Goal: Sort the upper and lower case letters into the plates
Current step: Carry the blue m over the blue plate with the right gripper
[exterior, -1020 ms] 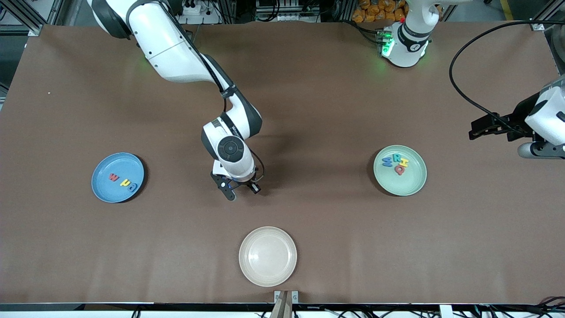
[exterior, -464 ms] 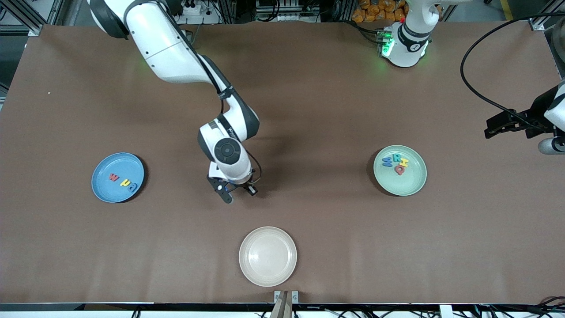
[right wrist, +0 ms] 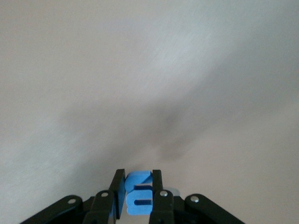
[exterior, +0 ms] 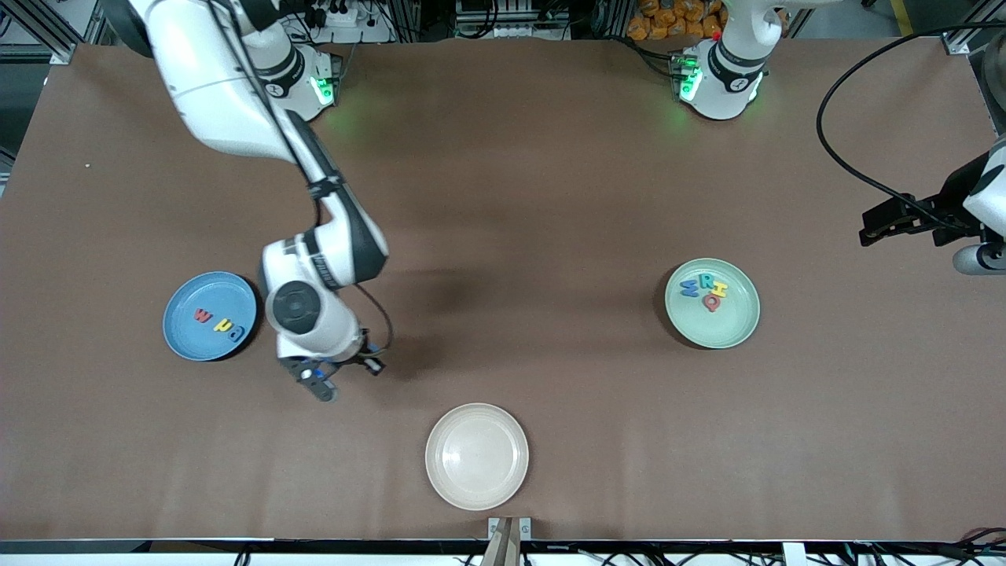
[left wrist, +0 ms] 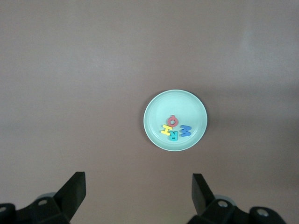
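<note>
Between the light blue plate [exterior: 210, 315] and the cream plate [exterior: 476, 455], over bare brown table [exterior: 550, 196], our right gripper [exterior: 339, 379] carries a small blue letter [right wrist: 138, 194]. We judge the piece light, thin and fairly stiff, likely foam or plastic, so it needs only a modest pinch across its side edges; a grip near one end could let it twist or slip out. In the right wrist view the two fingers stand close together, clamped on the letter's two sides, with its top poking up between them. We cannot read which letter it is.

The blue plate, toward the right arm's end of the table, holds three small letters [exterior: 219, 323] in red, yellow and blue. The mint green plate [exterior: 712, 303], toward the left arm's end, holds a cluster of capitals [exterior: 704, 291]. The cream plate by the edge nearest the camera holds nothing.

Our left gripper [left wrist: 138, 184] waits high at the left arm's edge of the table, fingers wide apart and holding nothing, looking down on the green plate.
</note>
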Tool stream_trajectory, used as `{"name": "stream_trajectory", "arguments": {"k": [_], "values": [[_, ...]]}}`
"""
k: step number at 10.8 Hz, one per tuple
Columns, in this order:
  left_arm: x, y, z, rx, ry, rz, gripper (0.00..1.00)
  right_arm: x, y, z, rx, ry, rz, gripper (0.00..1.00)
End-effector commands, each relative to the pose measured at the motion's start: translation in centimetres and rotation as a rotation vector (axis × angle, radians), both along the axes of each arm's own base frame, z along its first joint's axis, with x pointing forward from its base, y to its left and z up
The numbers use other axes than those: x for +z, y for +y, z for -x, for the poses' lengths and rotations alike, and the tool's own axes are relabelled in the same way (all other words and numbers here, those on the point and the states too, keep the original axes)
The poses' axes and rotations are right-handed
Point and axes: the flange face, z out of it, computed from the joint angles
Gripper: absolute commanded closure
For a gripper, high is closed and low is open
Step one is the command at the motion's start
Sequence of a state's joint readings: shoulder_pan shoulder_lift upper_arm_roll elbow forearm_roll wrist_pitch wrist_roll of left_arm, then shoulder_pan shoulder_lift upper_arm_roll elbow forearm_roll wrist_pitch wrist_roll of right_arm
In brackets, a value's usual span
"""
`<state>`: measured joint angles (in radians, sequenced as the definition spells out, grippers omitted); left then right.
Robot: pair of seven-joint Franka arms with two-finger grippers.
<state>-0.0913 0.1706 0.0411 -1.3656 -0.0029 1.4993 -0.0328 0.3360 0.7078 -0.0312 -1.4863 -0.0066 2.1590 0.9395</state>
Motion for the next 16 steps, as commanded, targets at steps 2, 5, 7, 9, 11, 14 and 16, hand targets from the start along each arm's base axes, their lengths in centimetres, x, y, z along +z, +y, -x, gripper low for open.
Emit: {"name": "stream_trajectory", "arguments": {"k": [2,5,7,9,11,14,16], "values": [[0.5,-0.3,0.2,0.005,0.006,-0.019,0.0,3.6,-8.8,-0.6,0.187,0.078,0.012,1.0],[0.6,-0.6,0.2,0.001,0.005,-0.015,0.0,2.7,-17.3,-0.3,0.303,0.147,0.088,1.0],[0.6,-0.5,0.2,0.005,0.006,-0.003,0.0,1.2,-20.4,1.6,0.325,0.199,0.076,1.0],[0.6,-0.5,0.2,0.005,0.006,-0.003,0.0,1.3,-23.2,3.8,0.401,0.198,0.058,1.0],[0.6,-0.3,0.2,0.007,0.006,-0.003,0.0,0.9,-25.3,4.9,0.427,0.218,0.058,1.0],[0.6,-0.5,0.2,0.005,0.006,-0.003,0.0,-0.1,-27.3,8.0,0.445,0.23,0.04,1.0],[0.6,-0.3,0.2,0.008,0.006,-0.005,0.0,-0.2,-27.9,7.7,0.458,0.225,0.039,0.07]]}}
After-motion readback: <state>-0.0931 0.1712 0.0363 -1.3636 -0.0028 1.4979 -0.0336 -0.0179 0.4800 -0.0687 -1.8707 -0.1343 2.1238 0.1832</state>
